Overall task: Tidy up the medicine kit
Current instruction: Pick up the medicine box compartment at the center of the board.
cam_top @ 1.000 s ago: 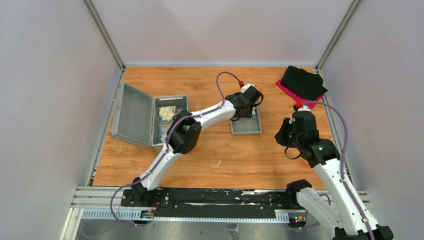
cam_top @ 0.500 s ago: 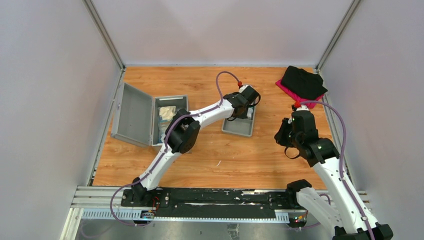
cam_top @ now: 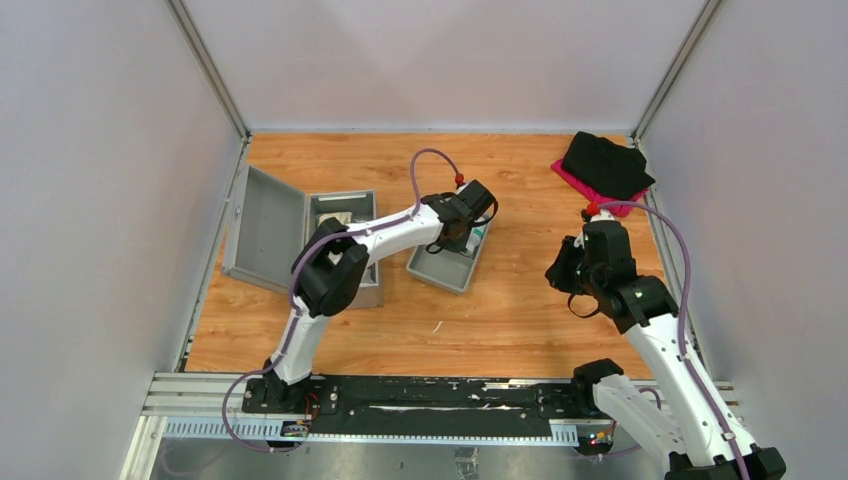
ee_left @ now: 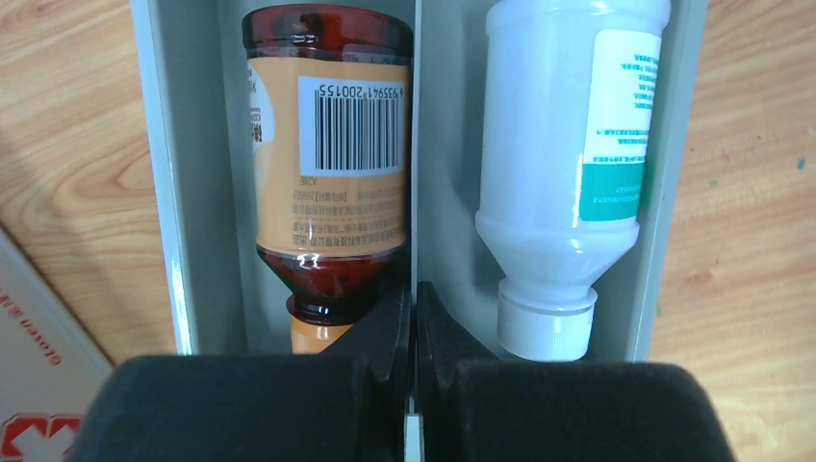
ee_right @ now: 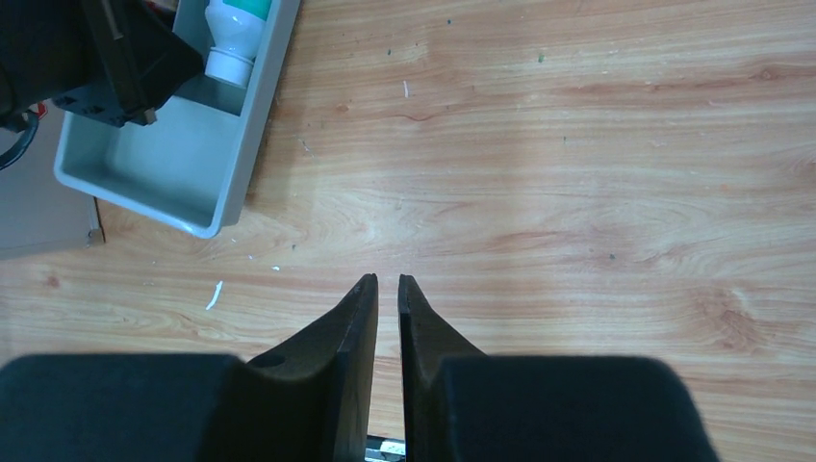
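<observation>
Your left hand (ee_left: pixel 414 295) is clamped on the centre divider of the grey tray (ee_left: pixel 159 192), with an amber bottle (ee_left: pixel 332 144) at 11 o'clock and a white bottle (ee_left: pixel 563 144) at 1 o'clock. The medicine kit (cam_top: pixel 262 228) stands lid-open at the tray's 9 o'clock. Your right hand (ee_right: pixel 386 281), its fingers a narrow gap apart, hangs empty over the surface (ee_right: pixel 577 192).

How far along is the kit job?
Done: medicine kit open, some packets already inside. In hand: left gripper clamps the divider of the grey tray, amber bottle and white bottle lying in it, near the kit. Left, likely: tray into the kit, lid shut. Right gripper idle, empty.
</observation>
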`<state>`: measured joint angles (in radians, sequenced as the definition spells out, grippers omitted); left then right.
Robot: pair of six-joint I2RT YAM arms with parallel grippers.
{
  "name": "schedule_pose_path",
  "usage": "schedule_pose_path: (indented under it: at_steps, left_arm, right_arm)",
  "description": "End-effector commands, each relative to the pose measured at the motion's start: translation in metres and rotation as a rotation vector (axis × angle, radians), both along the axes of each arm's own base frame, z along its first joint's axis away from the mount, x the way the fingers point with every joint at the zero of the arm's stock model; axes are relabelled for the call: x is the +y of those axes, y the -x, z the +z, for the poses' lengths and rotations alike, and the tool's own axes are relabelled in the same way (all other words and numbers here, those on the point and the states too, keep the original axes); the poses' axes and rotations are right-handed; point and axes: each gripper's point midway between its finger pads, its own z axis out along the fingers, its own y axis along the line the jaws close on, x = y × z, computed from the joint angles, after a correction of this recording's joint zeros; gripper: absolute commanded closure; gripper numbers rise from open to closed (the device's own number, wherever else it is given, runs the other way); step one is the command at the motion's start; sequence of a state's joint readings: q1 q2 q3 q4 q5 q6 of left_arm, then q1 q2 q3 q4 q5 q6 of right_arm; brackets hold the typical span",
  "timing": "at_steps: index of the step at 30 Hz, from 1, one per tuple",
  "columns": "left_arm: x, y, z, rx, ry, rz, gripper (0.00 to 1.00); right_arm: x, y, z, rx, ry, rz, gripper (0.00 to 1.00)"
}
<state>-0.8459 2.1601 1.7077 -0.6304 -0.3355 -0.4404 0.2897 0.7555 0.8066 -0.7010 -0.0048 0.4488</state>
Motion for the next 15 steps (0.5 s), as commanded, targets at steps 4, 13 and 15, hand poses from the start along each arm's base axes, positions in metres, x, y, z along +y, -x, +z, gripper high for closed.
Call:
schedule_pose_path:
  at_steps: [4, 13, 15]
  left_arm:
    - [-0.004, -0.006, 0.080, -0.119, 0.140, 0.028, 1.00]
    - [0.010, -0.004, 0.138, -0.183, 0.193, 0.059, 1.00]
    - [0.022, -0.004, 0.151, -0.189, 0.205, 0.093, 1.00]
  right_arm:
    - [0.002, 0.004, -0.008, 0.020, -0.029, 0.001, 0.82]
    - [0.003, 0.005, -0.009, 0.021, -0.039, 0.002, 0.82]
    - [0.004, 0.005, -0.010, 0.023, -0.040, 0.002, 0.82]
